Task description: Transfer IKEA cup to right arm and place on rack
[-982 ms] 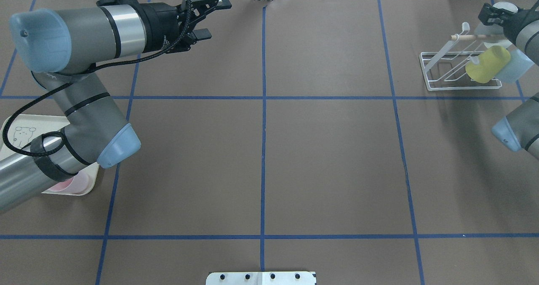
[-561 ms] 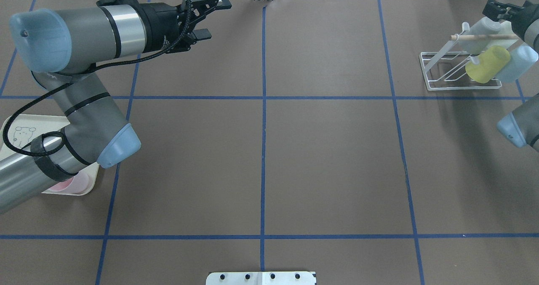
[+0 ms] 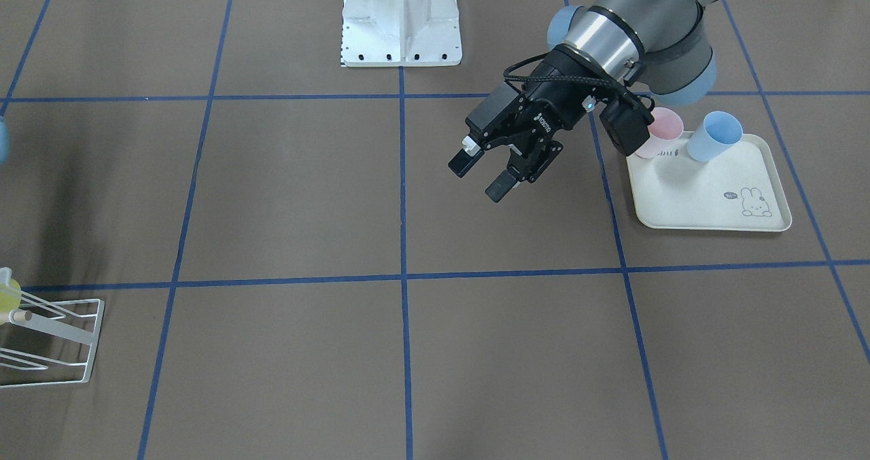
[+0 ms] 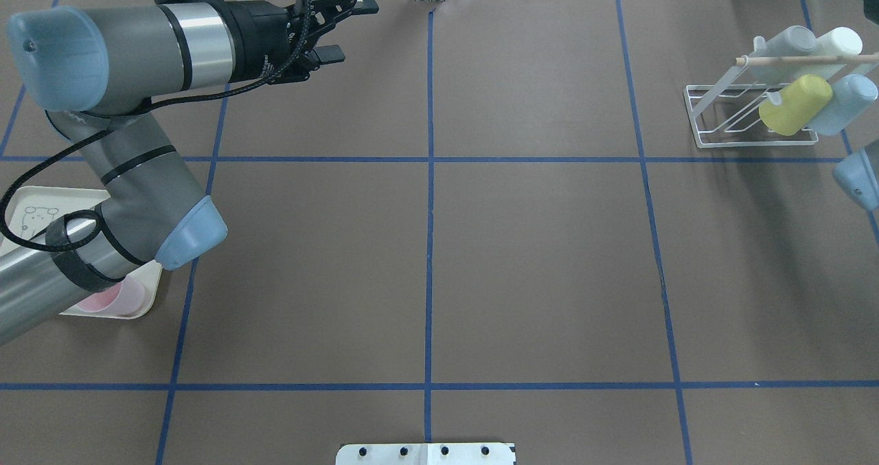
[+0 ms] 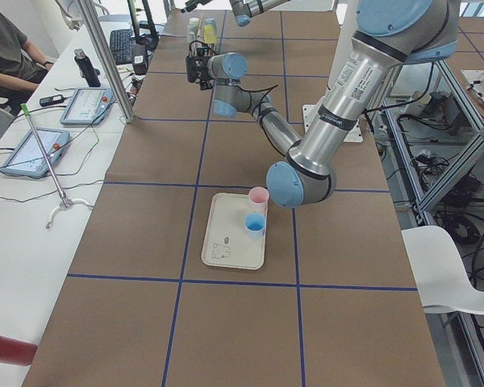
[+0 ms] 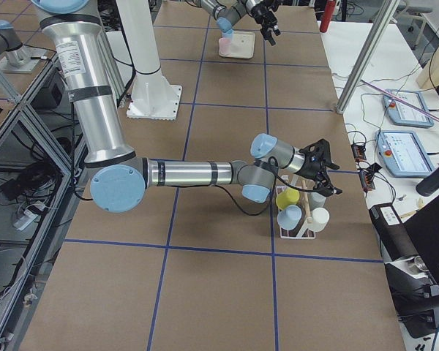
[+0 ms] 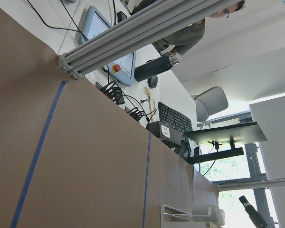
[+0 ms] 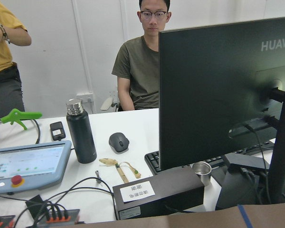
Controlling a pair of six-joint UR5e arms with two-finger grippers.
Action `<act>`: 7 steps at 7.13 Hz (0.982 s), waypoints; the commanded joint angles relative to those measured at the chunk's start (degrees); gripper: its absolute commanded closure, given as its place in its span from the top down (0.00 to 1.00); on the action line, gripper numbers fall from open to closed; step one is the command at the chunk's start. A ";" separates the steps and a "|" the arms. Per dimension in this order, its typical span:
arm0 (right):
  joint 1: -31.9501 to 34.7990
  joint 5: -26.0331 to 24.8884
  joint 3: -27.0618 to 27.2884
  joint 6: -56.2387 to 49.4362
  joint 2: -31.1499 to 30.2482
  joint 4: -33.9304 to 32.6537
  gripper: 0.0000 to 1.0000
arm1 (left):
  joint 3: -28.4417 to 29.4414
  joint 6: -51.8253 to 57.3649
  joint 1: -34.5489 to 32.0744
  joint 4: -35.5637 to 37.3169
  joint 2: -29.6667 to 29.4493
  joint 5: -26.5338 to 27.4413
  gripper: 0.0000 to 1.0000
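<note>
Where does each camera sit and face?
Front: across the table, facing the base; left gripper, tray.
Overhead: behind the base, looking down; left arm, rack.
Left side: table's left end; left arm near.
Right side: right end; right arm near.
Left wrist: along the table; no body.
Right wrist: toward a monitor; no body.
Front and overhead share the rack.

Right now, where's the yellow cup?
Overhead view, far right: the yellow cup hangs on the white wire rack, beside the light-blue cup.

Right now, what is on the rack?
Four hang on the rack: yellow cup, light-blue cup, grey cup, white cup. Their insides are covered, so how deep they sit cannot be seen.
</note>
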 commanded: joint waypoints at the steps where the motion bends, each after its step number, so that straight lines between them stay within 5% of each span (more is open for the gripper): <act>1: 0.33 5.70 10.29 10.61 -0.49 -5.55 1.00 | -0.05 8.03 -5.89 7.10 0.13 -8.89 1.00; 3: -0.54 13.69 23.66 22.74 -0.67 -15.57 1.00 | -2.41 20.43 -10.31 9.88 6.94 -14.11 1.00; 5: -7.01 13.91 29.32 32.14 0.11 -16.40 1.00 | -5.13 34.73 -16.88 9.97 18.52 -24.19 1.00; 7: -12.30 13.64 32.58 36.41 0.03 -15.97 1.00 | -7.25 52.92 -21.56 9.97 31.62 -26.00 1.00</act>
